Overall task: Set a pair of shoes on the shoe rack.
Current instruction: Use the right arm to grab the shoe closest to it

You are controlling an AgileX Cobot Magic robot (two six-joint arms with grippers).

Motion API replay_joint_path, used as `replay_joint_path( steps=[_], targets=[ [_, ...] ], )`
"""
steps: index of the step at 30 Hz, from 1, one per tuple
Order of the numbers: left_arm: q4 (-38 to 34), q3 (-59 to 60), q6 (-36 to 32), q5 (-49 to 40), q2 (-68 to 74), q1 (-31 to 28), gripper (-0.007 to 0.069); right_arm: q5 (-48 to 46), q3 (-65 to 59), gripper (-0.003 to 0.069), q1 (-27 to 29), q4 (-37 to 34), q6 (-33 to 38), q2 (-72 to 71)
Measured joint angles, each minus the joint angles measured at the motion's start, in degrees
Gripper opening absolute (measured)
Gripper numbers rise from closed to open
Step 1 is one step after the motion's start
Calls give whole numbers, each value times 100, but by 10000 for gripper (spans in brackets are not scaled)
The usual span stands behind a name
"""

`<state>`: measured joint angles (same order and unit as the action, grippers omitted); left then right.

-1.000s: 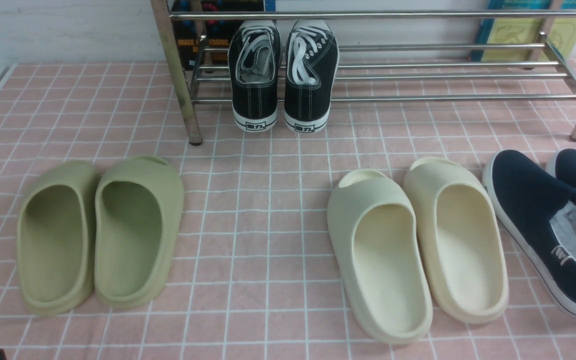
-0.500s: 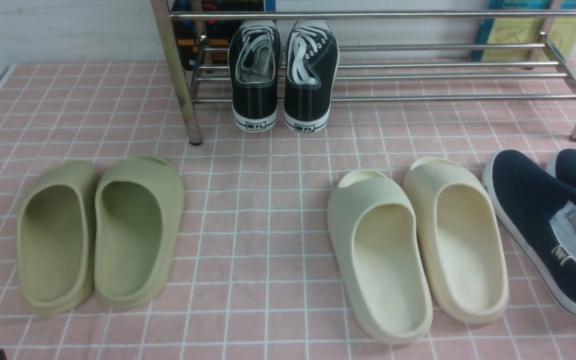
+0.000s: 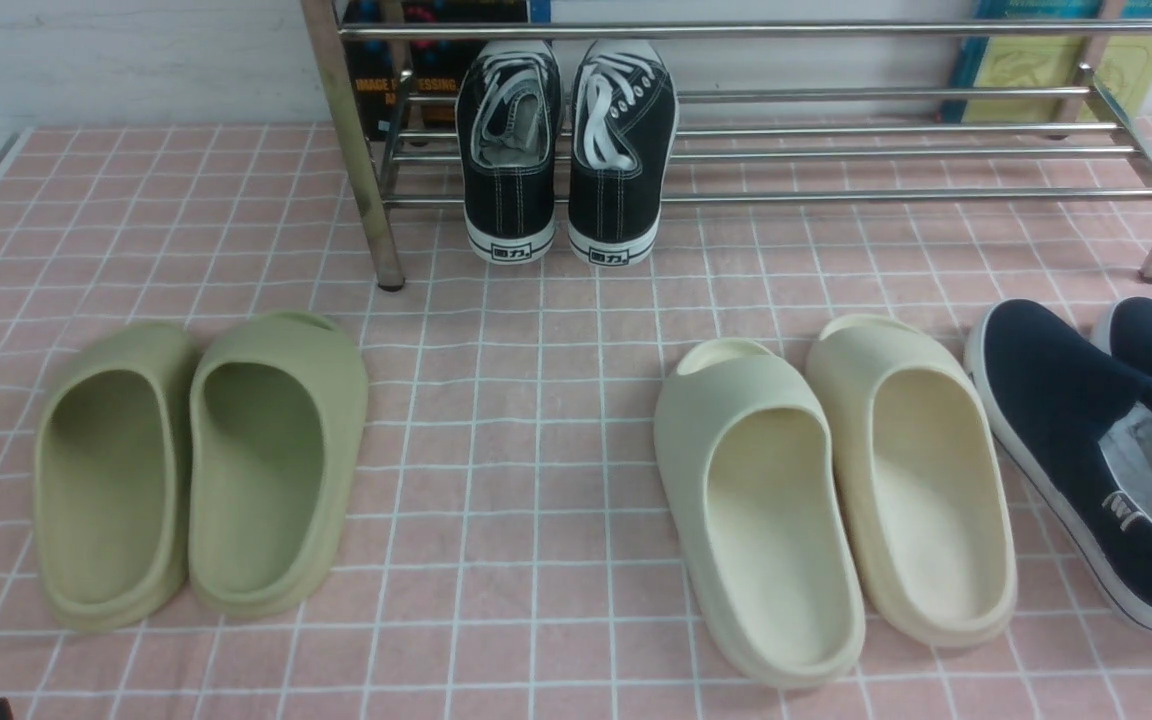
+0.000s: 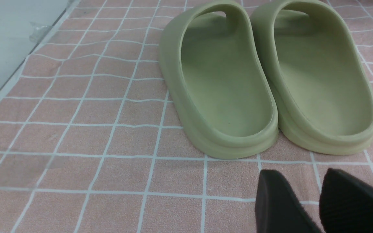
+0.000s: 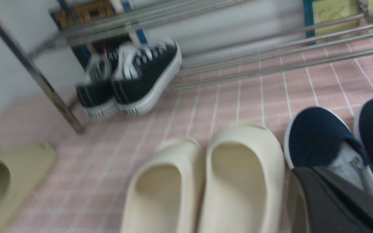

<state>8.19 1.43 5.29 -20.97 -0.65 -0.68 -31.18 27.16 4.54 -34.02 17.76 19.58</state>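
Shiny metal shoe rack [image 3: 756, 197], matt cloth navy shoes [image 3: 1066, 370], smooth matt cream slides [image 3: 736, 450].

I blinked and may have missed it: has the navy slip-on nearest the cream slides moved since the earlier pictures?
No; the navy slip-on sits unshifted against the floor's grid lines.

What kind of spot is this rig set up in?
Probably a mock entryway or shoe area: a chrome shoe rack with black sneakers on it, and cream slides on the pink tile-patterned floor. Could be a lab mock-up.
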Motion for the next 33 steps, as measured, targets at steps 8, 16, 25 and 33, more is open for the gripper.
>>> replay_joint_path(
  steps=[8,16,25,33],
  targets=[
    [0,0,0,0,0,0,239,-3401,2689,-19,-57,1993,-49,3204],
    [0,0,0,0,0,0,239,-3350,3214,20,-766,2953,-724,5042],
    [0,0,0,0,0,0,239,-2539,3235,353,-821,3309,-1101,6460],
    [1,0,0,0,0,0,239,-1813,3251,344,-821,3314,-1107,7595]
  ],
)
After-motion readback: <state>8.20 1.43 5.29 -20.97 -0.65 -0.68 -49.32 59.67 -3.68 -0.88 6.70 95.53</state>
